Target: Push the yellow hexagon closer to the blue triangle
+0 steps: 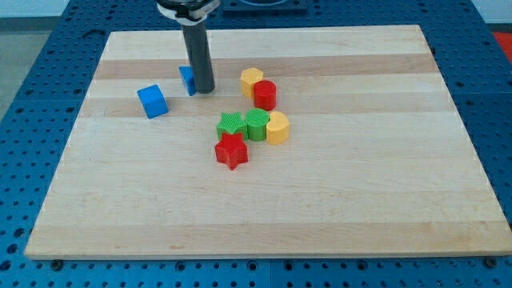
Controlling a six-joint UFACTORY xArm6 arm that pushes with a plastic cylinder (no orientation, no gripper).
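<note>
Triangle (186, 79) just left of my tip (205, 90); hexagon (251, 79) farther right

blue block (187, 79) part-hidden by rod (198, 56) | rod top cut off

We seem to be in a lab: our pale wooden worktop (264, 208) lies on a blue metal bench (32, 96) dotted with regular mounting holes.

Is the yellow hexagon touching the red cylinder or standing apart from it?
Touching, as far as the view shows: the yellow hexagon sits directly against the red cylinder, no board visible between them. My tip is to their left.
</note>
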